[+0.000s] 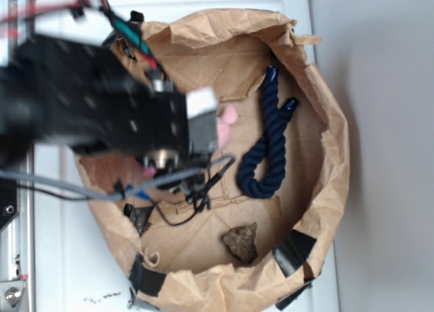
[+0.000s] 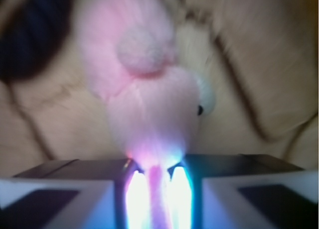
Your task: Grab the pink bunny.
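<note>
The pink bunny [image 2: 149, 89] fills the middle of the wrist view, a pale-pink fuzzy plush with a round tail puff and a small dark eye. Its lower end is pinched between the two fingers of my gripper [image 2: 154, 179], which is shut on it. In the exterior view the black arm covers most of the toy; only a bit of the pink bunny [image 1: 227, 122] shows to the right of the gripper [image 1: 203, 132], over the brown paper bag [image 1: 325, 122].
A navy rope [image 1: 268, 142] lies looped to the right of the bunny inside the bag. A brown rock-like lump [image 1: 242, 242] sits near the bag's lower rim. Black tape patches [image 1: 293, 251] hold the rim. Cables [image 1: 176, 183] trail from the arm.
</note>
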`<state>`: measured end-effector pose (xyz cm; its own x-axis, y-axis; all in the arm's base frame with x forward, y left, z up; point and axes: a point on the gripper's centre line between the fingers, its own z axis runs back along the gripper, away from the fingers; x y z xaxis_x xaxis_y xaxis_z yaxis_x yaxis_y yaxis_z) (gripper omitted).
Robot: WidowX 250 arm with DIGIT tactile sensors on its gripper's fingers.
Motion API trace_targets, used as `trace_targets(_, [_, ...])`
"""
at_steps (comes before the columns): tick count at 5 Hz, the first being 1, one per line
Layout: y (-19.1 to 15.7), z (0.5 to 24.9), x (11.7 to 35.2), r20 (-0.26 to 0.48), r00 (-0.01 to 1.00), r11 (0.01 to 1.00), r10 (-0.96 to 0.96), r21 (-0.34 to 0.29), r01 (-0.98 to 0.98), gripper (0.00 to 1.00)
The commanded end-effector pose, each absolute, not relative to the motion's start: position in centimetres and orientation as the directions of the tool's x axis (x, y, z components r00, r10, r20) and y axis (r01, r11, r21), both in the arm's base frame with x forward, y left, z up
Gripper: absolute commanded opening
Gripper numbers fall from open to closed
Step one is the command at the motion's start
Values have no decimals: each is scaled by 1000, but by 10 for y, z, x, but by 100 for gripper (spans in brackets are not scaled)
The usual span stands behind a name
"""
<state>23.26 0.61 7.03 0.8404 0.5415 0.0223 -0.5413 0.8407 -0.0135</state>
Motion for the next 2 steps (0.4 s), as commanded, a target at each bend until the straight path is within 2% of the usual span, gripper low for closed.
trace_targets(1, [18, 152, 248, 47, 804, 805, 593, -70, -590, 0])
trace_targets(2, [18, 154, 257, 60, 845, 847, 531, -31, -530, 0])
